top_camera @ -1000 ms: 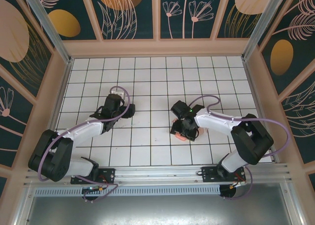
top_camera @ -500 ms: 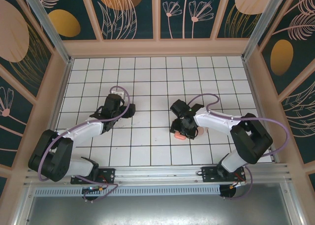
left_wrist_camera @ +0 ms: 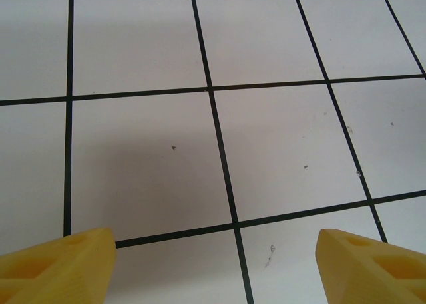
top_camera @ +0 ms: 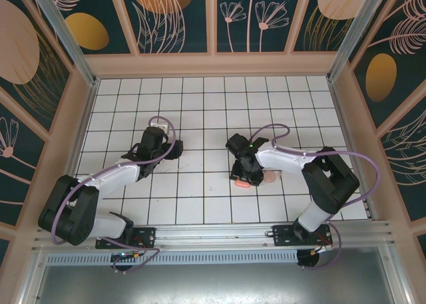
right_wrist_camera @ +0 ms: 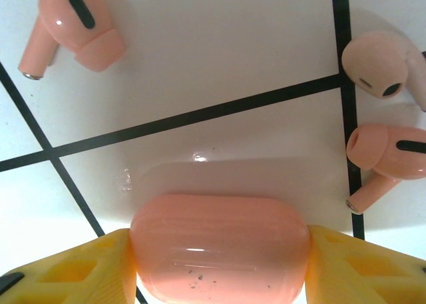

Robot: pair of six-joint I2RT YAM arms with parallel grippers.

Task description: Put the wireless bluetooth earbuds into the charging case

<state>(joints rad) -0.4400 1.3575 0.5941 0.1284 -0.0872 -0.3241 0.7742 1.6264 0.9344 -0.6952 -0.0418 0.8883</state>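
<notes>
The coral, rounded-rectangular charging case [right_wrist_camera: 219, 251] lies with its lid closed on the white tiles, also seen from above [top_camera: 242, 181]. My right gripper [right_wrist_camera: 219, 259] is shut on it, a yellow finger [right_wrist_camera: 80, 267] pressed against each end. Two salmon-pink earbuds lie loose on the floor beyond it: one at far left [right_wrist_camera: 72, 23], one at right [right_wrist_camera: 386, 154]. My left gripper [left_wrist_camera: 216, 267] hangs open over bare tiles, its yellow fingertips [left_wrist_camera: 56, 264] wide apart with nothing between them; from above it sits left of centre [top_camera: 174, 150].
A paler pink rounded piece [right_wrist_camera: 379, 63] lies just beyond the right earbud, and a larger pale pod [top_camera: 269, 177] shows beside the right arm from above. A small white block [top_camera: 158, 126] sits by the left wrist. Raised walls [top_camera: 213, 64] enclose the tiled floor.
The right gripper has shifted slightly left and its fingers have closed in onto the case's ends. The left arm has not moved.
</notes>
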